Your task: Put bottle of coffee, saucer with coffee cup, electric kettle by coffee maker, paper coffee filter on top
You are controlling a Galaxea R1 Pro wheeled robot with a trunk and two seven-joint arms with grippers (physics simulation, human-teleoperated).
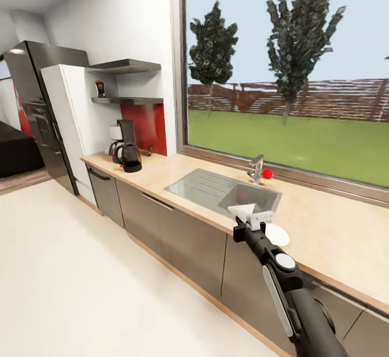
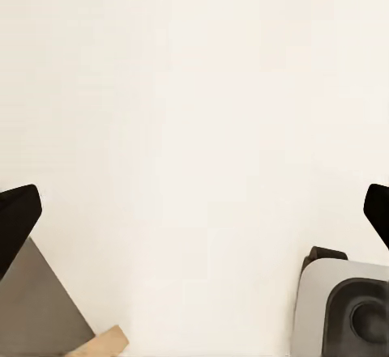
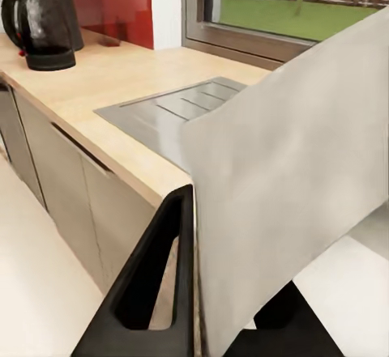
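**Carrying a thin filter toward a far machine**

Head view: the right gripper (image 1: 252, 217) holds the white paper coffee filter (image 1: 241, 209) over the wooden countertop (image 1: 329, 227), well apart from the black coffee maker (image 1: 125, 149); the flimsy paper could slip in transit.

Left wrist: the left gripper's (image 2: 194, 211) jaws are spread, empty, over pale floor.

Right wrist: the pinch itself, the filter sheet standing between black fingers (image 3: 154, 284).

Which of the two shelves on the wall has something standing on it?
The lower shelf: a small red-topped bottle stands at its left end. The upper shelf looks bare.
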